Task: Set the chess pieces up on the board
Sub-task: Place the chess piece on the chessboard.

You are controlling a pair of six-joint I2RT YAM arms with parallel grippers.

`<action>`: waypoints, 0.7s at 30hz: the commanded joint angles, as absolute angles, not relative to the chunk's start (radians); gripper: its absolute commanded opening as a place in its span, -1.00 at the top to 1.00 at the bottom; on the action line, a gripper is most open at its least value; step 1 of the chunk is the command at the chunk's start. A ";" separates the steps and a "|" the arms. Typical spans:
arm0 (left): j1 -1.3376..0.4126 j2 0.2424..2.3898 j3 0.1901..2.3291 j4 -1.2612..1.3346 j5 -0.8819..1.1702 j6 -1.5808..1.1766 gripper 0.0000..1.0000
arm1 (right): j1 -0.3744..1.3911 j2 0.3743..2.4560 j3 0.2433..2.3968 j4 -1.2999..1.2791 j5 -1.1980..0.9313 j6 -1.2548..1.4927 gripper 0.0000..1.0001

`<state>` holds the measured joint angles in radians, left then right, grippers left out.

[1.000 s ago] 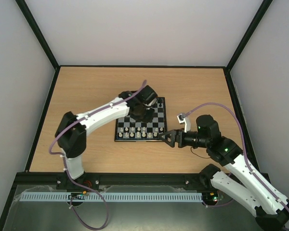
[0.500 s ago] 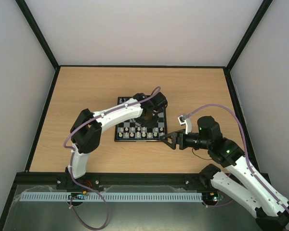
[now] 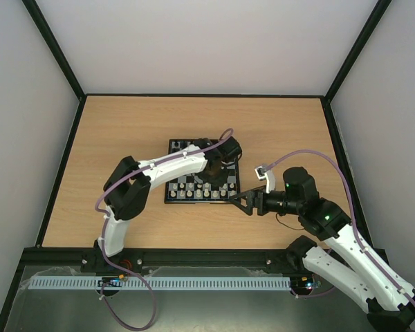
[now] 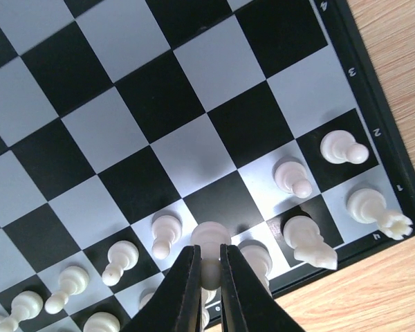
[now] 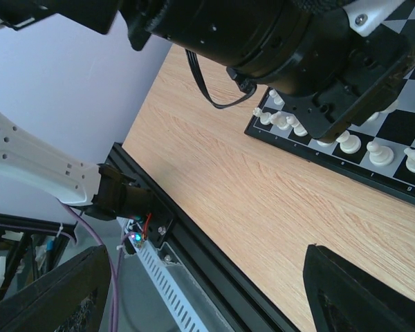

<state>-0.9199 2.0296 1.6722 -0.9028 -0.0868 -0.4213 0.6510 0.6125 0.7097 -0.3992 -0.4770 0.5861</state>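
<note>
The board (image 3: 176,149) lies mid-table, with a row of white chess pieces (image 3: 194,194) along its near edge. My left gripper (image 3: 217,173) hovers over the board's near right part. In the left wrist view the left gripper (image 4: 209,247) is shut on a white pawn (image 4: 211,238), over the near rows among standing white pawns (image 4: 166,232), a knight (image 4: 308,242) and a rook (image 4: 377,211). I cannot tell whether the held pawn touches the board (image 4: 159,104). My right gripper (image 3: 239,200) is wide open and empty, just off the board's near right corner.
The right wrist view shows the open right gripper (image 5: 204,290) over bare wood, the board's near rim (image 5: 297,149) with white pieces (image 5: 346,142), and the left arm's wrist (image 5: 318,62) above them. A black frame rail (image 3: 194,254) runs along the table's near edge.
My left arm has swung right and toward the near side of the board, and the gripper has come down over the near right squares. The right arm has barely moved.
</note>
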 commanded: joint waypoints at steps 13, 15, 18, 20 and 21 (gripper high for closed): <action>-0.925 2.085 1.622 -0.850 -0.056 -0.403 0.96 | 0.649 0.614 0.681 -0.417 -0.492 0.568 -0.56; -0.925 2.087 1.618 -0.847 -0.051 -0.400 0.96 | 0.649 0.614 0.679 -0.416 -0.491 0.568 -0.56; -0.926 2.092 1.612 -0.846 -0.049 -0.398 0.96 | 0.649 0.614 0.675 -0.414 -0.493 0.569 -0.56; -0.925 2.093 1.607 -0.845 -0.048 -0.400 0.96 | 0.649 0.615 0.675 -0.412 -0.494 0.569 -0.56; -0.925 2.093 1.605 -0.844 -0.047 -0.400 0.96 | 0.649 0.615 0.674 -0.411 -0.495 0.569 -0.56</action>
<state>-0.9203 2.0689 1.6276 -0.8375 -0.0559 -0.4095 0.6510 0.6159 0.6876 -0.3992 -0.4782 0.5831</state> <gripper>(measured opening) 0.082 0.779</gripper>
